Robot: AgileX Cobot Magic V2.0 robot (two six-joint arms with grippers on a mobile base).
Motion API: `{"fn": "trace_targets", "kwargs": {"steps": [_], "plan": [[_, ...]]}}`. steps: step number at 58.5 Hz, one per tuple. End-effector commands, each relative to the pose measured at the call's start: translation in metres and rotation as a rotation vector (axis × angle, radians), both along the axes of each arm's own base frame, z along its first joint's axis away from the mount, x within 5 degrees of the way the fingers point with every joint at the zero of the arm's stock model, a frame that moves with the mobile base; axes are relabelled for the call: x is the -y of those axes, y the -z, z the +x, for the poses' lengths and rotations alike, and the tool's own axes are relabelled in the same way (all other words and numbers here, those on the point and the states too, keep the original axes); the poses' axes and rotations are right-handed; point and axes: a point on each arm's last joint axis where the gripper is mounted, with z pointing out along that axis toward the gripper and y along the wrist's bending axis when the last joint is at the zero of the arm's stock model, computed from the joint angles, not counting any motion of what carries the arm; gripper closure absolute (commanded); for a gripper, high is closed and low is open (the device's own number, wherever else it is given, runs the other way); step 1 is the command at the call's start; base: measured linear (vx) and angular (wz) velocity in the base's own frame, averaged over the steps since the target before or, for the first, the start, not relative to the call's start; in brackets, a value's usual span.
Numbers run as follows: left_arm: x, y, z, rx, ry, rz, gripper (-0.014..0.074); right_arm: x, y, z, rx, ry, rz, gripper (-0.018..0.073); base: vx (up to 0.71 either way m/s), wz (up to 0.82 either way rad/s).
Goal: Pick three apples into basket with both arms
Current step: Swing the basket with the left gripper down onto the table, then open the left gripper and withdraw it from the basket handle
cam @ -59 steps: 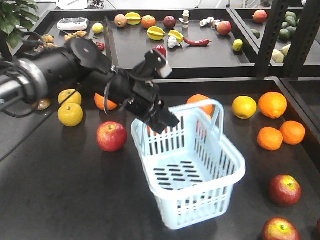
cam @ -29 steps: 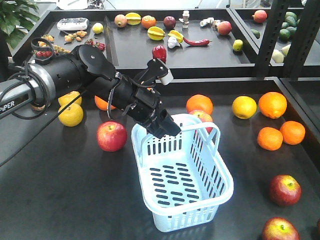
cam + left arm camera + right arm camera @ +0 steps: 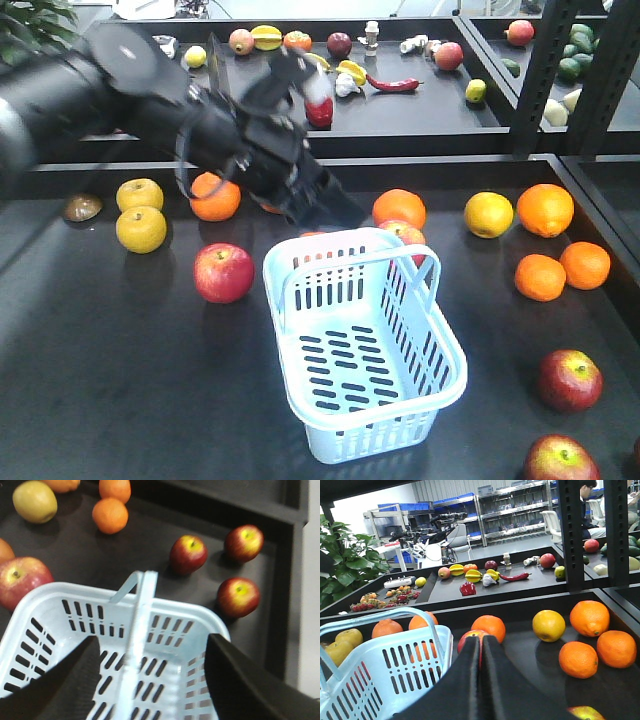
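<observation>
The pale blue basket [image 3: 372, 395] stands empty on the dark table, one handle raised [image 3: 138, 611]. My left gripper [image 3: 338, 210] hangs open just above and behind its far rim, holding nothing; in the left wrist view my left gripper [image 3: 152, 640] straddles the handle without touching it. Red apples lie left of the basket [image 3: 223, 272], behind it [image 3: 408, 233] and at the front right [image 3: 570, 380] [image 3: 558, 461]. The left wrist view shows three apples [image 3: 188, 554] [image 3: 244, 542] [image 3: 238, 596] beyond the basket. My right gripper [image 3: 481, 639] is shut and empty, pointing at the apple [image 3: 469, 638] beside the basket [image 3: 375, 672].
Oranges [image 3: 541, 277] [image 3: 545, 209] [image 3: 398, 207] and yellow fruits [image 3: 488, 213] [image 3: 141, 228] lie scattered on the table. A raised shelf [image 3: 400, 115] with assorted fruit runs along the back. A black upright post [image 3: 547, 75] stands at the back right.
The basket, tilted and lifted by my left gripper a second ago, came down flat. My left gripper has since let go and risen up and back from the rim.
</observation>
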Motion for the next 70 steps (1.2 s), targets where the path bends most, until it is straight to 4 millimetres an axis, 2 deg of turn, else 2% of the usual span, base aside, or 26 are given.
{"fn": "trace_targets", "kwargs": {"steps": [1,4,9,15,21,26,34,40,46,64,70], "plan": [[-0.008,-0.057,-0.033,0.030,0.004,-0.101,0.0230,0.001,-0.004,-0.001,0.074,0.009,0.001,0.0564,0.00,0.00],[-0.013,-0.066,-0.045,0.013,0.023,-0.083,0.0288,0.001,-0.004,-0.001,0.074,0.009,0.001,0.0564,0.00,0.00],[-0.021,-0.075,-0.063,-0.020,0.062,-0.033,0.0424,0.001,-0.004,-0.001,0.074,0.009,0.001,0.0564,0.00,0.00],[-0.030,-0.086,-0.080,-0.022,0.028,-0.029,0.0603,0.001,-0.004,-0.001,0.074,0.009,0.001,0.0564,0.00,0.00],[-0.038,-0.087,-0.099,-0.042,0.018,-0.033,0.0604,0.001,-0.004,-0.001,0.074,0.009,0.001,0.0564,0.00,0.00],[-0.047,-0.079,-0.121,-0.083,0.022,-0.039,0.0604,0.001,-0.004,-0.001,0.074,0.009,0.001,0.0564,0.00,0.00],[-0.062,-0.062,-0.163,-0.113,0.052,-0.073,0.0604,0.001,-0.004,-0.001,0.074,0.009,0.001,0.0564,0.00,0.00],[-0.075,-0.047,-0.192,-0.037,0.044,-0.101,0.0604,0.001,-0.004,-0.001,0.074,0.009,0.001,0.0564,0.00,0.00],[-0.091,-0.023,-0.216,0.055,-0.023,-0.116,0.0604,0.001,-0.004,-0.001,0.074,0.009,0.001,0.0564,0.00,0.00],[-0.125,0.074,-0.257,0.062,-0.274,-0.118,0.0604,0.001,-0.004,-0.001,0.074,0.009,0.001,0.0564,0.00,0.00],[-0.129,0.084,-0.265,0.039,-0.334,-0.192,0.0603,0.001,-0.004,-0.001,0.076,0.008,0.012,0.0564,0.00,0.00]]}}
